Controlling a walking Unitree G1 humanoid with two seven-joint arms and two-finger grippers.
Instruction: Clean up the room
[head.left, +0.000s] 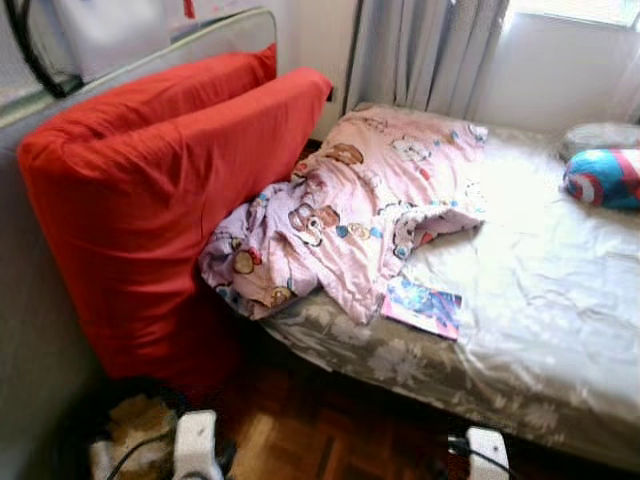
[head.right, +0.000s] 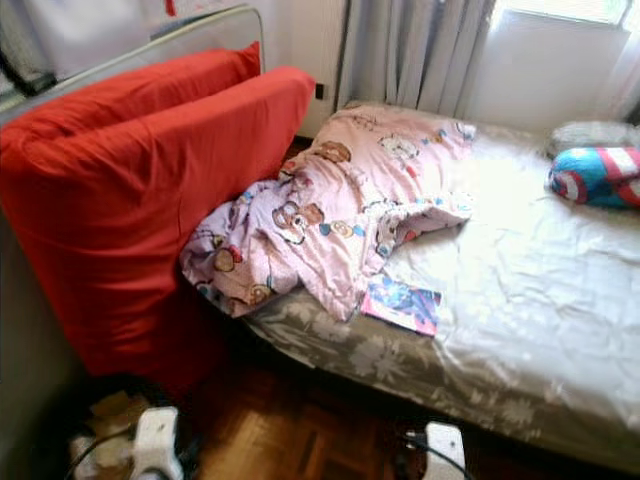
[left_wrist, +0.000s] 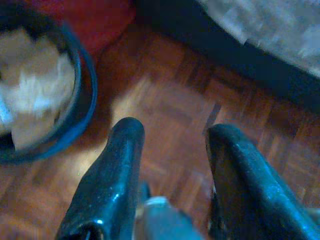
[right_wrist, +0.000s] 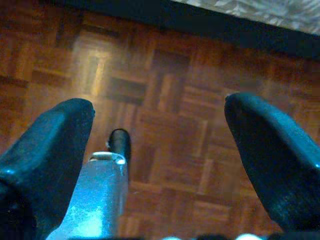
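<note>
With both the left gripper (left_wrist: 170, 135) and right gripper (right_wrist: 160, 112) hanging spread and empty over the parquet floor (right_wrist: 165, 65), reach first for the crumpled pink blanket (head.left: 350, 210) at frame centre on the bed (head.left: 540, 290), gripping a loose edge.

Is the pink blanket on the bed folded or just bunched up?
Bunched up. The pink blanket lies crumpled in a heap, one end spilling off the bed against the red cushion.

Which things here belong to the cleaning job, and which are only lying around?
Job:
pink blanket, crumpled on the bed
booklet near the bed's edge
bin with paper on the floor

Not the job:
red cushion
curtain
round pillow
</note>
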